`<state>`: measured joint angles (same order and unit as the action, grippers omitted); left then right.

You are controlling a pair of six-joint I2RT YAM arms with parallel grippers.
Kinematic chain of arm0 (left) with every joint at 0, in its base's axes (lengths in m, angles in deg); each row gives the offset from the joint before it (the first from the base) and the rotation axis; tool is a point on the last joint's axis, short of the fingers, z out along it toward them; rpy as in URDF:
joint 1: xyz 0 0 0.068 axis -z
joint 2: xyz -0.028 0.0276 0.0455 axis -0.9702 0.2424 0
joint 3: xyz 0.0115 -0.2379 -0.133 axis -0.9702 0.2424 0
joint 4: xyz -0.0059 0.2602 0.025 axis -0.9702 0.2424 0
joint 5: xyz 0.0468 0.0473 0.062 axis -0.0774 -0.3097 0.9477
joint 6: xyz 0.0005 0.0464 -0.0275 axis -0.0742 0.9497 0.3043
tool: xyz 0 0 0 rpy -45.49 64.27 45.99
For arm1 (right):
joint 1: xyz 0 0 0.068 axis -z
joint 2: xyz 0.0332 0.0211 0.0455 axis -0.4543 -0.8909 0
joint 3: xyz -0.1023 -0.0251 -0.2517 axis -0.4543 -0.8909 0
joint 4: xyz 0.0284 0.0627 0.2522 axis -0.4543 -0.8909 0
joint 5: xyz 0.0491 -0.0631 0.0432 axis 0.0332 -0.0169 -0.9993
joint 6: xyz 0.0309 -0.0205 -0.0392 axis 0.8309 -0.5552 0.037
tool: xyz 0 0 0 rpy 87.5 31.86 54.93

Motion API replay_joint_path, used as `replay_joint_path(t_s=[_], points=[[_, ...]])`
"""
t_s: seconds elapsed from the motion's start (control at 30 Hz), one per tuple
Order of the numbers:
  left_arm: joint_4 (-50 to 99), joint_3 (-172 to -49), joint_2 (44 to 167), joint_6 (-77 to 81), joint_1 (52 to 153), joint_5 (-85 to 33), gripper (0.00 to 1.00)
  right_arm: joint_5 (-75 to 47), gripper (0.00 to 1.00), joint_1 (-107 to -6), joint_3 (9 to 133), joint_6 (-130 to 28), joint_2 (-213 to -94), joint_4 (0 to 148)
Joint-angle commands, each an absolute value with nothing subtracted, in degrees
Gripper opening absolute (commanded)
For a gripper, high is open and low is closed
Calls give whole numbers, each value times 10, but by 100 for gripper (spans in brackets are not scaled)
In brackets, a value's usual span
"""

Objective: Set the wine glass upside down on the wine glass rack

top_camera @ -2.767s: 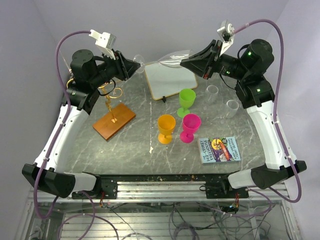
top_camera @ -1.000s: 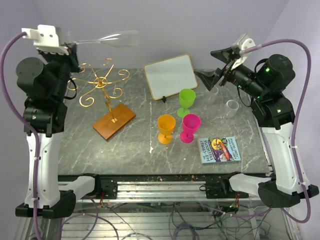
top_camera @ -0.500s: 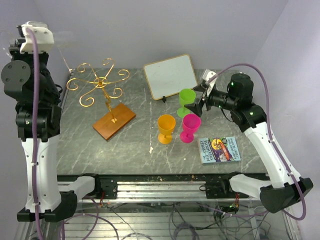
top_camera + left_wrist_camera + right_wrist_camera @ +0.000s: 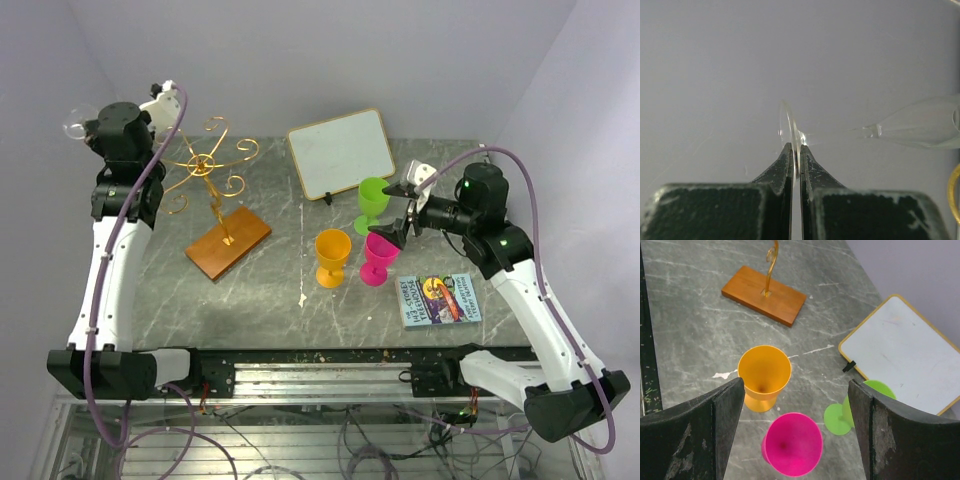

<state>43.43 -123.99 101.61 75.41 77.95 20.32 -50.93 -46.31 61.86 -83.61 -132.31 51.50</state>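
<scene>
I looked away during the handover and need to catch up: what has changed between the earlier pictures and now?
The right gripper let go of the wine glass and moved back and down; it now hangs open above the pink cup. The left gripper, shut on the glass's foot, carried it up and left, then down beside the wine glass rack. Rack, pink cup, orange cup, green cup, whiteboard and book have not moved.

Frame edges crop the wine glass (image 4: 925, 129) bowl — and the rack (image 4: 765, 295) top.
</scene>
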Motion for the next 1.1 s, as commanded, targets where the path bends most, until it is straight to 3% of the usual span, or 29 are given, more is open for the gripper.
replay_joint_path(t_s=[0.0,0.57,1.07], points=[[440,-1227,995,806,786,167,7,-519,84,-462,603,-843,-1319,541],[499,-1191,978,847,838,58,7,-525,83,-462,581,-845,-1322,556],[445,-1170,1000,853,880,-12,7,-521,83,-462,574,-849,-1321,560]])
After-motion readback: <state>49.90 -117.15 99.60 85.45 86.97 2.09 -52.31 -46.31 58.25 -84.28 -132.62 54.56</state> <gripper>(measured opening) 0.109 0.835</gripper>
